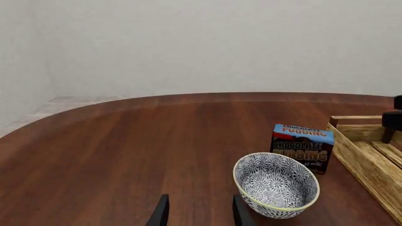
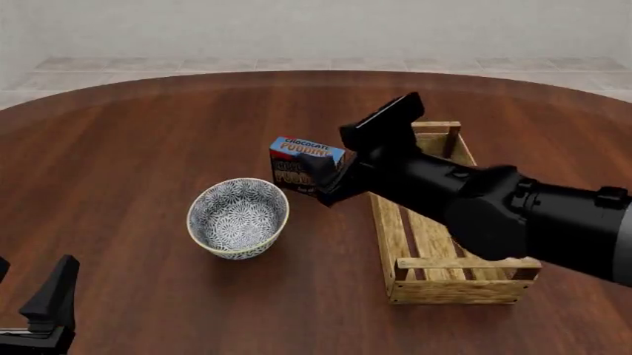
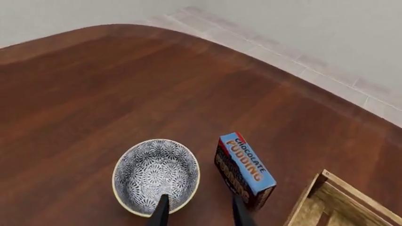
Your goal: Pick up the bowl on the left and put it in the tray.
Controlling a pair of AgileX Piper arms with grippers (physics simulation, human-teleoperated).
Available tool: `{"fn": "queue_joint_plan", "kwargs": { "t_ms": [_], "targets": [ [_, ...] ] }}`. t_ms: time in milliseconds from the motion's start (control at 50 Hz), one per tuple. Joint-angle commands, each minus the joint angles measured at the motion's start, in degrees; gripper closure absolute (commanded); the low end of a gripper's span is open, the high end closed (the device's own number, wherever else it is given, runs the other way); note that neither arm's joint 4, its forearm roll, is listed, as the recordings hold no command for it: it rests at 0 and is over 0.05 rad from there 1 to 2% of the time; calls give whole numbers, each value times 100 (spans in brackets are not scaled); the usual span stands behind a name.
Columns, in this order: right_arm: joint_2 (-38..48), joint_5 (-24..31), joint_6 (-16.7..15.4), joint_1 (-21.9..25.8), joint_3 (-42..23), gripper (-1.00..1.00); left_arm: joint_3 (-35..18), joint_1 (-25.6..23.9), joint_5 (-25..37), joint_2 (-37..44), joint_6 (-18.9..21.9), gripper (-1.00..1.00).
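Observation:
The blue-and-white patterned bowl [image 2: 238,218] lies tipped on its side on the table, left of the wooden slat tray [image 2: 434,275]. My right gripper [image 3: 199,213] hovers open and empty above the gap between the bowl [image 3: 156,175] and a pudding box. One finger lines up with the bowl's near rim, the other with the box's near lower corner. My left gripper [image 1: 199,214] is open and empty, low at the table's near-left edge, well short of the bowl [image 1: 276,185]. The tray [image 1: 370,157] holds nothing that I can see.
A chocolate pudding box [image 2: 306,166] stands upright between bowl and tray, close to the bowl's far-right side. The right arm [image 2: 493,211] stretches across the tray's far half. The round wooden table [image 2: 129,140] ends at a curved far edge.

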Motion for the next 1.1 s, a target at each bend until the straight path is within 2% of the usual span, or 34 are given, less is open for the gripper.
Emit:
{"fn": "queue_joint_plan", "kwargs": {
  "t_ms": [20,140,500,600,640,1000,1100],
  "targets": [
    [509,127,383,128,-414,-100,0,0,0,0,0,-100],
    [827,301,471,95,-666,-100,0,0,0,0,0,-100],
    [1337,332,575,-64,-1000,-100,0,0,0,0,0,-100],
    [1461,260,691,-5,-1034,-100,0,0,0,0,0,-100],
    [1531,256,606,-44,-1062,-100,0,0,0,0,0,-100],
    [2059,87,829,156,-1208,-100,0,0,0,0,0,-100],
    [2192,72,976,186,-1269,-100,0,0,0,0,0,-100]
  ]
}}
